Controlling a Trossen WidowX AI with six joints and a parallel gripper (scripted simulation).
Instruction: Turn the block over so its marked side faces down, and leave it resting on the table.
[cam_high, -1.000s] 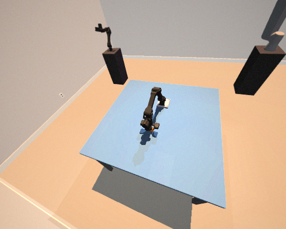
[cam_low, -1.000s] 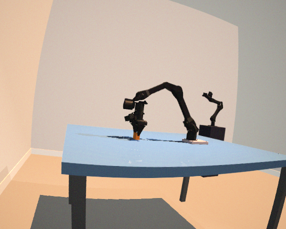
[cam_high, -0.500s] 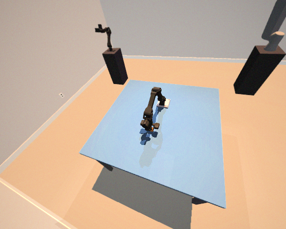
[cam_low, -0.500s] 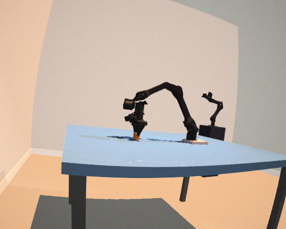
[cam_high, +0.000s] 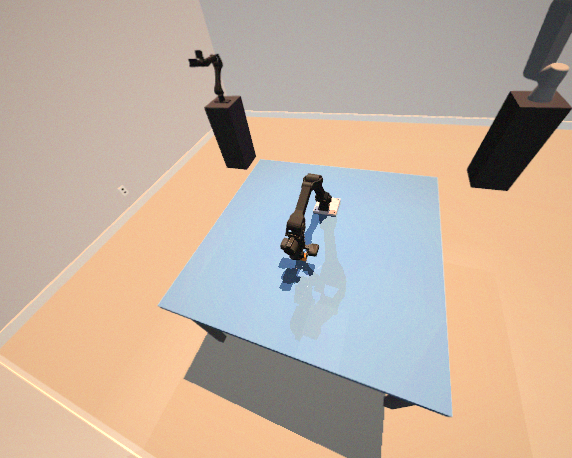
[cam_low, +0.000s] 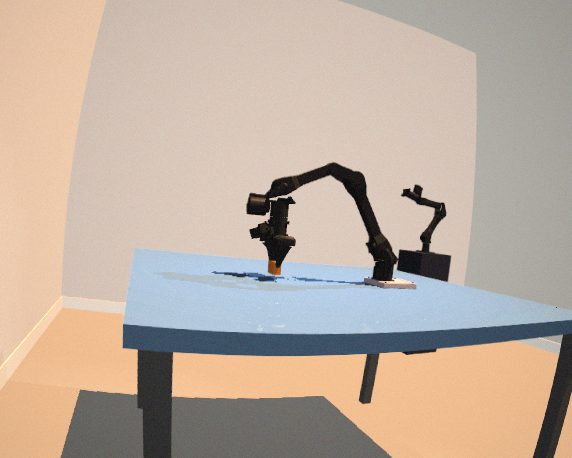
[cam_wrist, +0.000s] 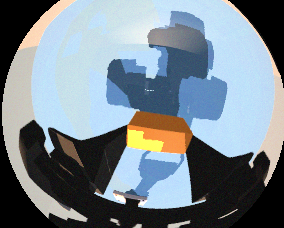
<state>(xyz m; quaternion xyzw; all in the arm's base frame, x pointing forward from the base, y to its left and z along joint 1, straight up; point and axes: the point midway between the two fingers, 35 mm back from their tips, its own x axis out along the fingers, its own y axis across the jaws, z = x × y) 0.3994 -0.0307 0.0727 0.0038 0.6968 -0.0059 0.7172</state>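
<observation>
Blue table on an orange-tan floor, with a dark pedestal beyond it, pale walls around it and a gray shadow beneath.
</observation>
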